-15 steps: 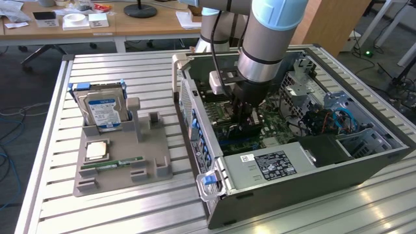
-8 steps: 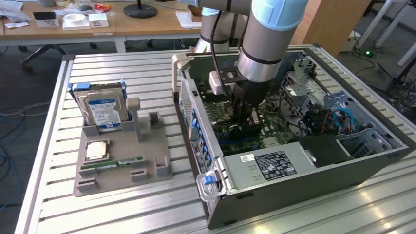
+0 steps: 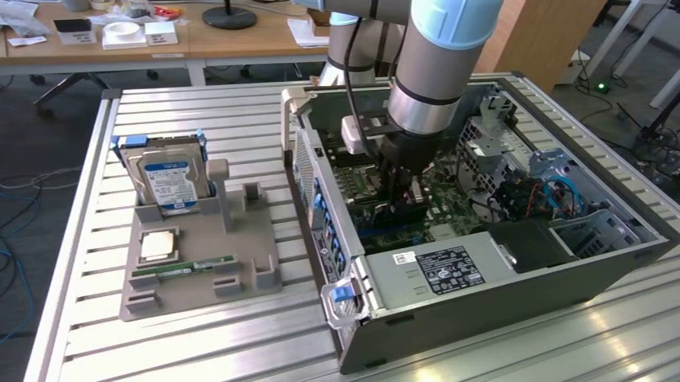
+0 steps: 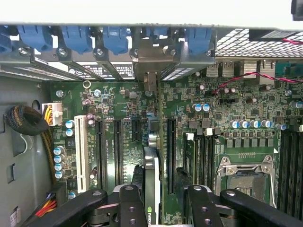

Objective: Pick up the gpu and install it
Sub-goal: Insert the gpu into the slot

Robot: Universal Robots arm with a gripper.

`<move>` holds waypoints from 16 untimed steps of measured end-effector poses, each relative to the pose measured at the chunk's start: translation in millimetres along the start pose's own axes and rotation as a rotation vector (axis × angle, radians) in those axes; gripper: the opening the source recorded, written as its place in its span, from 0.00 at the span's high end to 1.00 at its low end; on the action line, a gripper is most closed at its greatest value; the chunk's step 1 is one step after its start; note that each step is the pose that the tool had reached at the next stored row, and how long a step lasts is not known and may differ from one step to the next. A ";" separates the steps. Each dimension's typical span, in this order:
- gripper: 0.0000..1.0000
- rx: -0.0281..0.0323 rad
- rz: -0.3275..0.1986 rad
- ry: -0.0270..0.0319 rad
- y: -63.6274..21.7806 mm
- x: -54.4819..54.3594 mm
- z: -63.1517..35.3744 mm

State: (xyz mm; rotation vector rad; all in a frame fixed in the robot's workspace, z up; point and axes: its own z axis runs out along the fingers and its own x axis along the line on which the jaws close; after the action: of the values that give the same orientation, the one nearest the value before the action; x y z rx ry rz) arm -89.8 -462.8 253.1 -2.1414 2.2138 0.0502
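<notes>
One gripper point(image 4: 158, 198) reaches down into the open computer case point(image 3: 510, 294), its two fingers point(image 4: 130, 203) clamped on one gpu point(image 4: 151, 184), held edge-on just above the motherboard point(image 4: 189, 118) among its black expansion slots. Beside the case on the tabletop point(image 3: 212, 334), one gray holder point(image 3: 202, 270) carries one hard drive point(image 3: 165, 179), one CPU point(image 3: 159, 245) and one RAM stick point(image 3: 197, 267).

The exterior view looked down from high and afar; the wrist view hovered close over the green motherboard point(image 4: 189, 118) (shared by both).
</notes>
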 end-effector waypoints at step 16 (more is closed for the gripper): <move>0.66 -0.0001 0.000 0.0005 0.0 0.0 -0.1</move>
State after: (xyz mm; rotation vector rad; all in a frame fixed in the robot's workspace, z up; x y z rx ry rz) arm -89.7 -462.8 253.2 -2.1419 2.2140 0.0498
